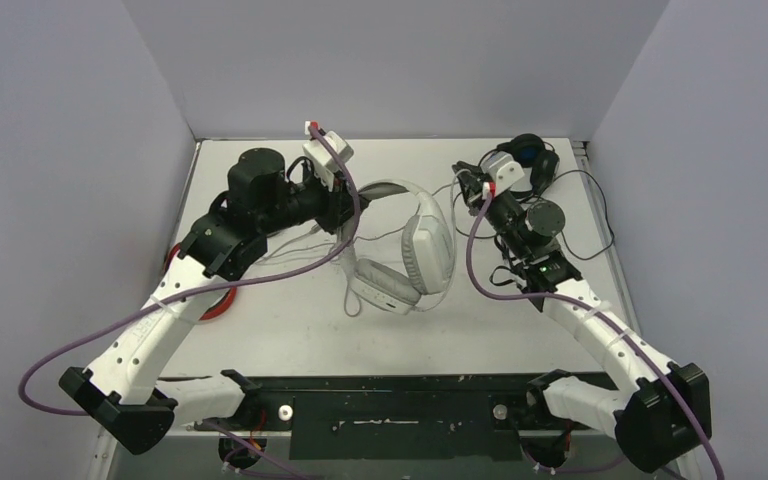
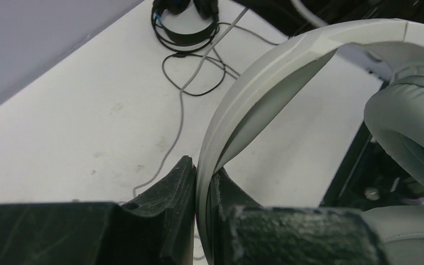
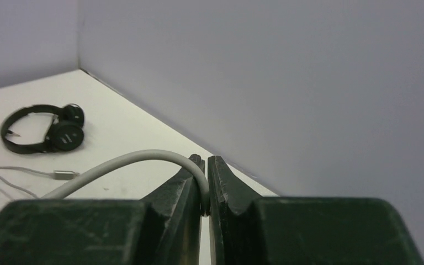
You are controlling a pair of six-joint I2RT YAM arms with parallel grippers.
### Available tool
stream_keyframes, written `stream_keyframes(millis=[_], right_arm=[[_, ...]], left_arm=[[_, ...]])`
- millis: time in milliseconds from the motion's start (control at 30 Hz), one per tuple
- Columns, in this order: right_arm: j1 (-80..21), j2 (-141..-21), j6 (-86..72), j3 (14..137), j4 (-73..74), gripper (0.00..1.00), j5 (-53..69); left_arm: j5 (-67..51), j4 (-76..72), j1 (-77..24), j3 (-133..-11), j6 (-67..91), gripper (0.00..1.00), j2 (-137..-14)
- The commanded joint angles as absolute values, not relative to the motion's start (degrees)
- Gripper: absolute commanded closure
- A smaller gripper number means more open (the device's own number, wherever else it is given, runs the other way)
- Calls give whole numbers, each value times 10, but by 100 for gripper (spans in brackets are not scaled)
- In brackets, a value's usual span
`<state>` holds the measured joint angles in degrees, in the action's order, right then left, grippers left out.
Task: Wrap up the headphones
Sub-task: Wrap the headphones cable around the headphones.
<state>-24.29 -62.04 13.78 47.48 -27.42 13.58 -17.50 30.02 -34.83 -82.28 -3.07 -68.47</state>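
Between left gripper (image 2: 197,172) fingertips: pinched tight on the headband of the white-grey headset (image 2: 287,61), band edge-on in the jaws. Caught only part of one grey ear cushion at the right of the left wrist view, cropped by the frame edge; only part of the other cup below it. Seen from the top camera hanging above mid-table (image 1: 290,330), both cups toward the near side, gripper tips themselves hidden behind the wrist.

At right gripper (image 3: 205,165): closed on a thin grey cable (image 3: 127,159), held just inside the tips. Arced off to the left and dropped behind the finger body; couldn't trace the far end.

Further out: black-and-blue headset (image 1: 525,160) at the far right corner, thin dark cord looped loosely beside it. Small black headset (image 3: 41,132) near the far wall in the right wrist view. Red-and-black headset (image 1: 215,300) mostly hidden under the left arm, only a red arc visible.
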Motion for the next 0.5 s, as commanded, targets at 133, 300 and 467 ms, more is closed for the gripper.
stream_keyframes(millis=[133,300,467], right_arm=[[-210,-685,-65,416,-569,82,318],[-208,-783,-171,428,-717,79,381],[-215,-876,-256,462,-811,77,402]], left_arm=[[-224,128,-355,-862,300,100,-665],[-159,93,-358,-848,401,100,-668],[-117,66,-360,-834,470,100,-676]])
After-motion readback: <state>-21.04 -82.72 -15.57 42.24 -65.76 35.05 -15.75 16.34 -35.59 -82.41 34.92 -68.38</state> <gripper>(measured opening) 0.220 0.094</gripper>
